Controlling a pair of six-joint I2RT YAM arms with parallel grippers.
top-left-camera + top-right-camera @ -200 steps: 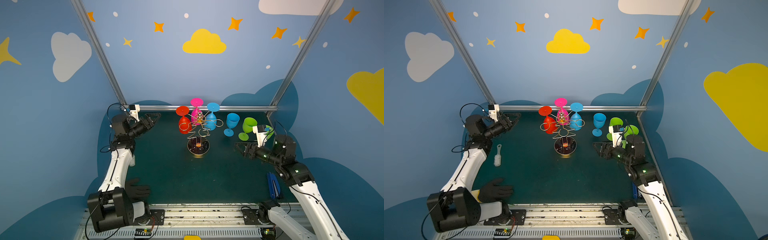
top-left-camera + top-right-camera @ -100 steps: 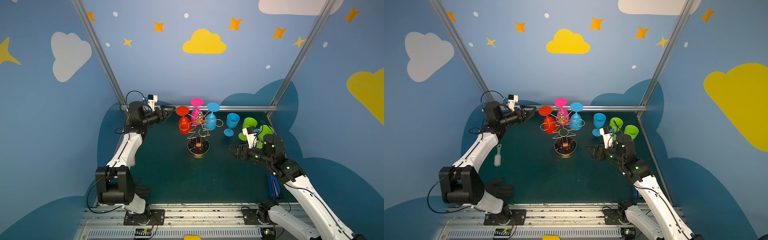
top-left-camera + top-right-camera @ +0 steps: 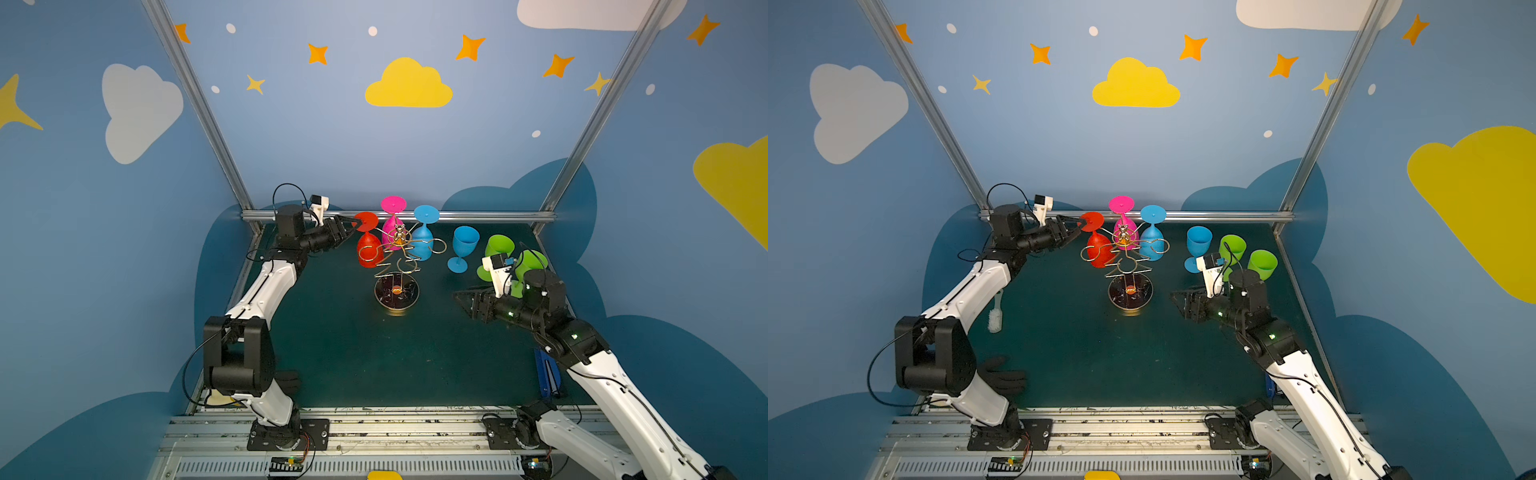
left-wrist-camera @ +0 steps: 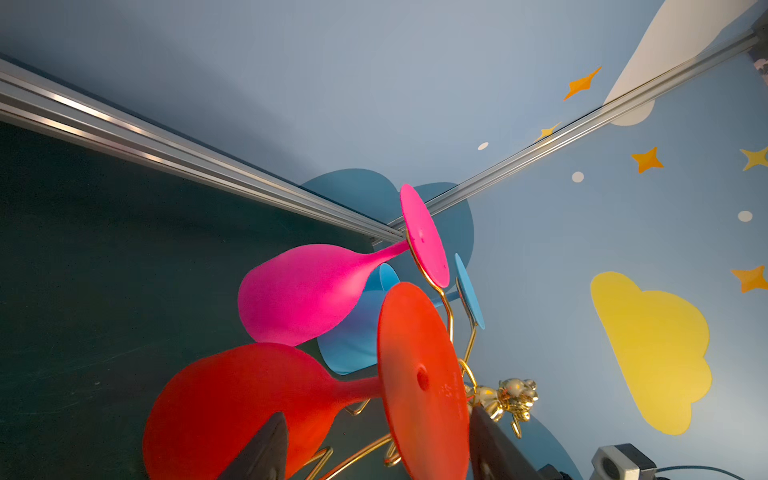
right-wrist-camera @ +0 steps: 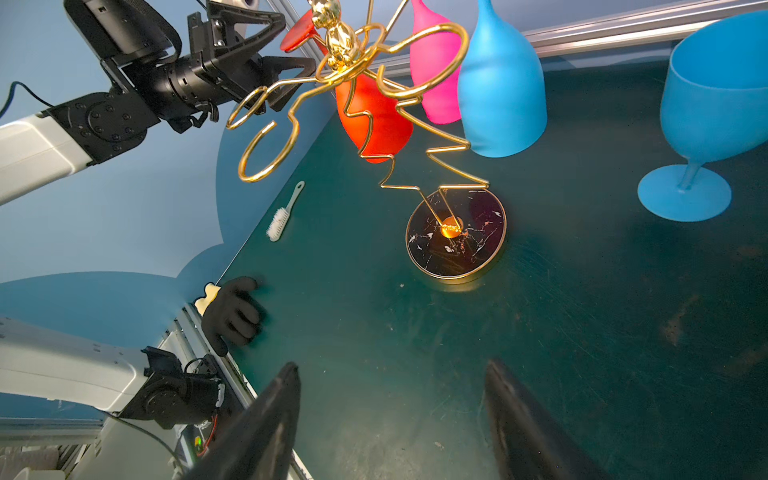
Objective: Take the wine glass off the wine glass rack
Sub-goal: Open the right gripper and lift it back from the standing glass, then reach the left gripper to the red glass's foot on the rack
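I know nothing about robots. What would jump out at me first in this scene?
Probably the gold wire wine glass rack at mid-table, with a red plastic wine glass, a pink one and a blue one hanging upside down from its arms. Next, the black left gripper, its open jaws either side of the red glass's round foot. A blue goblet stands upright right of the rack.

Green table (image 3: 374, 357) carries the wine glass rack (image 3: 396, 292) centrally. Blue glass (image 3: 462, 249) and green glasses (image 3: 498, 247) sit to its right; white brush (image 3: 995, 318) and black glove (image 3: 1003, 376) lie left.
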